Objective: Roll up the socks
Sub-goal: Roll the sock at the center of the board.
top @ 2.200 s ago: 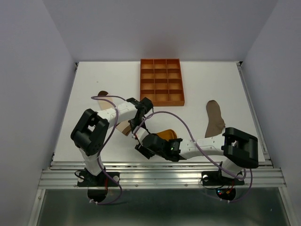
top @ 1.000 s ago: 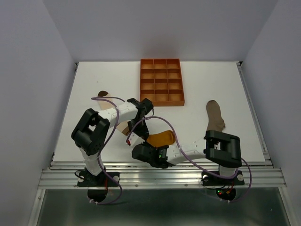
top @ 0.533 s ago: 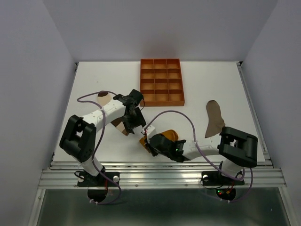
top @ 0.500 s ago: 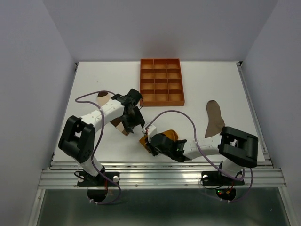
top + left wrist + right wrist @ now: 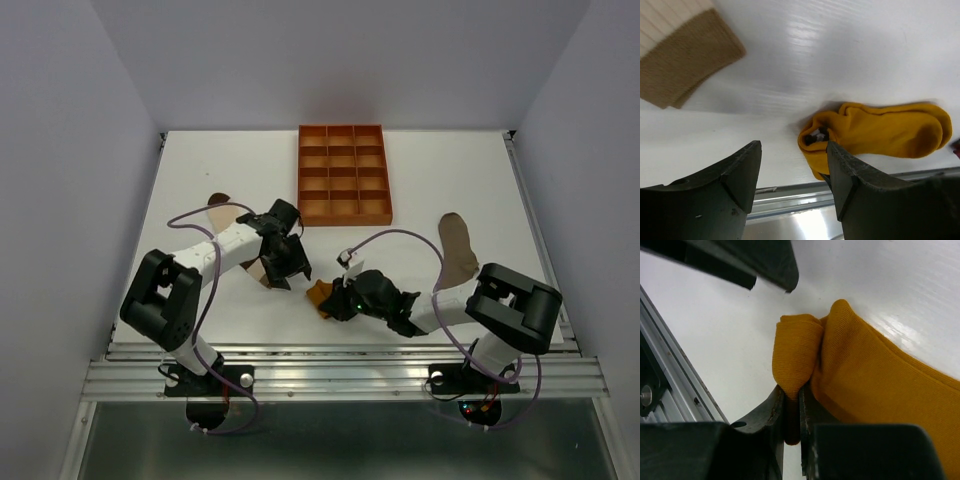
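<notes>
The right gripper (image 5: 792,407) has its jaws almost closed and pinches a folded bit of the mustard-yellow sock (image 5: 865,385). The rest of that sock lies flat on the white table (image 5: 730,340), out past the fingertips. The left gripper (image 5: 792,162) is partly open and holds nothing. The sock's pinched end is just in front of it, and the cream sock (image 5: 685,70) is to its left.
</notes>
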